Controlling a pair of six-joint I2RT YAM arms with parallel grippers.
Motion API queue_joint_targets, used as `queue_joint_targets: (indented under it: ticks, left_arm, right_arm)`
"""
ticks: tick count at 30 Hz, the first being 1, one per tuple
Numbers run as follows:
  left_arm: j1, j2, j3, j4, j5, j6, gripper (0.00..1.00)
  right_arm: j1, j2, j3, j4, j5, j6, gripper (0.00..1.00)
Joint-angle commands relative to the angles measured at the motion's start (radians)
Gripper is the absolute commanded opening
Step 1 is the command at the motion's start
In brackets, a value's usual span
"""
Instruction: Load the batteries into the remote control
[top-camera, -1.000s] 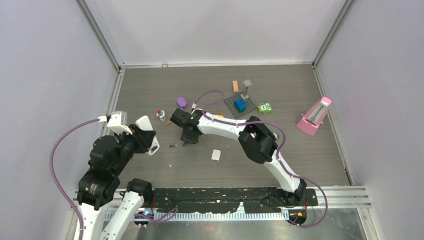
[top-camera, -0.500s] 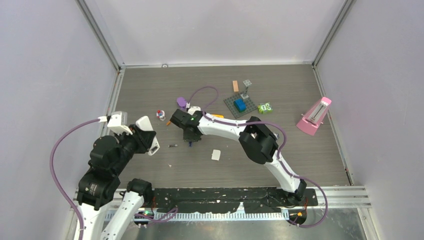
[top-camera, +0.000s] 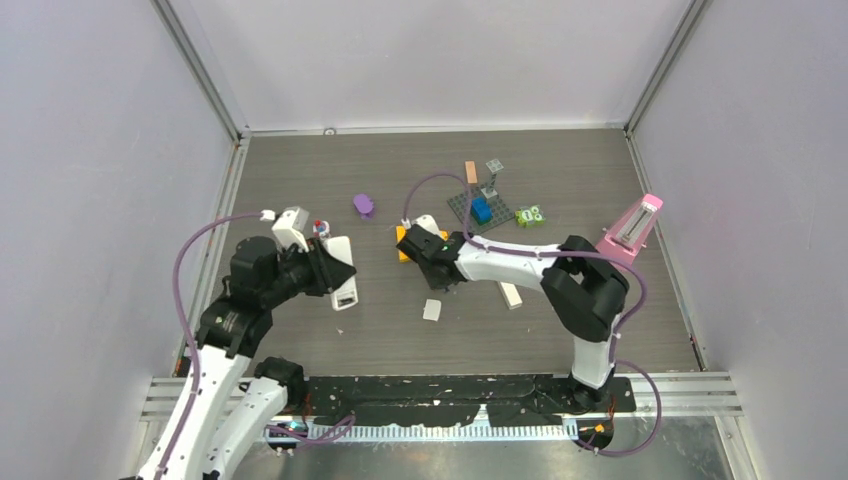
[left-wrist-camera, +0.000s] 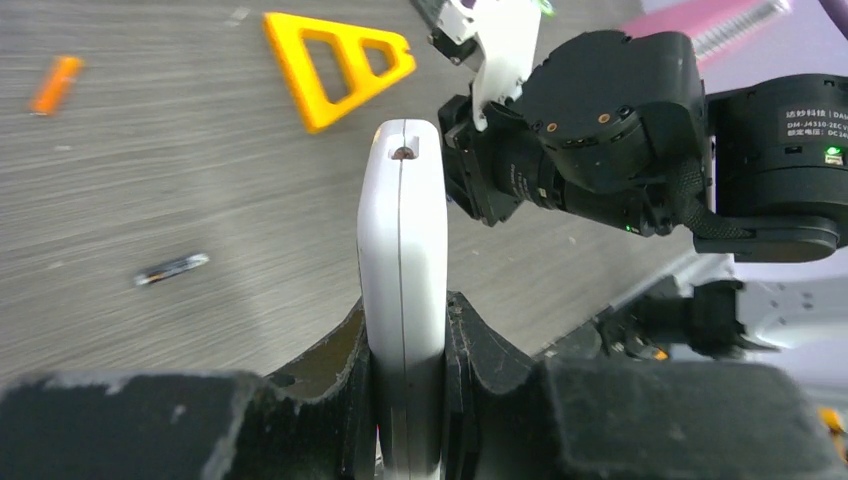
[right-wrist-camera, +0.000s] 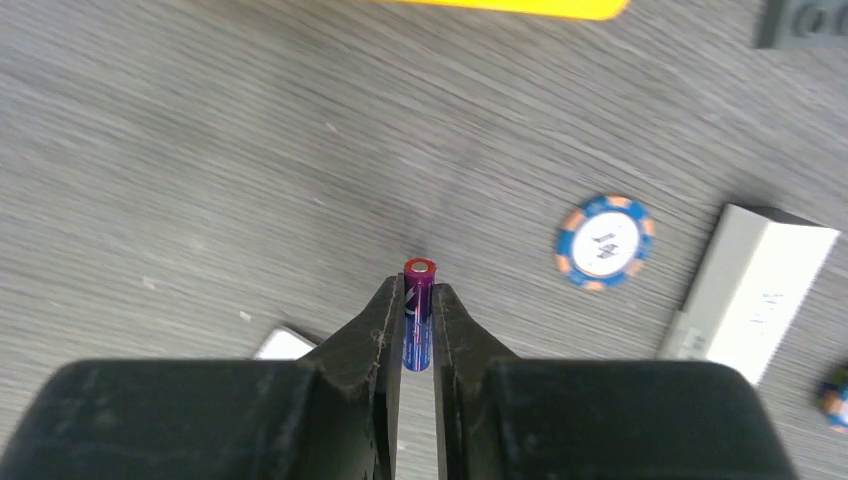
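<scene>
Battery (right-wrist-camera: 418, 318) clamped in right hand (right-wrist-camera: 417, 290): only wrist view shows.

The table (top-camera: 560, 170) is matt grey board with a fine wood grain. At the centre of the left wrist view, the remote control (left-wrist-camera: 402, 260) is smooth white plastic with a soft sheen and a moulded seam down its edge. The left gripper (left-wrist-camera: 405, 335) is matt black plastic, scuffed pale along its edges; the right gripper (right-wrist-camera: 417, 292) is the same matt black. The purple battery (right-wrist-camera: 418, 315) has a glossy wrap and a bright metal cap. The yellow triangle (left-wrist-camera: 290, 55), upper left, is smooth shiny plastic. The poker chip (right-wrist-camera: 604, 242) looks like satin plastic. The frame rails (top-camera: 200, 70) are brushed metal, and the walls (top-camera: 90, 150) are smooth and matt.
</scene>
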Motion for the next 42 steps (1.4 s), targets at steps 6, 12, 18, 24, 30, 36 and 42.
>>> queue_joint_targets:
  ticks: [6,12,18,24,30,36,42]
  left_arm:
    - [-0.044,0.185,-0.148,0.600,0.422,-0.193,0.00]
    - [-0.103,0.307,-0.195,0.909,0.451,-0.281,0.00]
    - [-0.107,0.362,-0.196,0.968,0.421,-0.288,0.00]
    - [-0.107,0.404,-0.198,1.015,0.409,-0.322,0.00]
    - [-0.106,0.418,-0.198,1.031,0.410,-0.328,0.00]
    - [-0.106,0.422,-0.190,1.021,0.420,-0.319,0.00]
    - [-0.106,0.414,-0.192,1.000,0.413,-0.305,0.00]
  right_arm:
    - [-0.030,-0.216,-0.244,0.093,-0.016,-0.220,0.06]
    - [-0.034,-0.253,-0.363,0.144,-0.107,-0.214,0.09]
    - [-0.035,-0.329,-0.425,0.180,-0.121,-0.183,0.43]
    - [-0.038,-0.399,-0.466,0.161,-0.117,-0.180,0.52]
    - [-0.037,-0.400,-0.495,0.185,-0.177,-0.176,0.41]
    - [-0.042,-0.352,-0.476,0.208,-0.185,-0.180,0.34]
    - [-0.046,-0.349,-0.467,0.197,-0.196,-0.162,0.07]
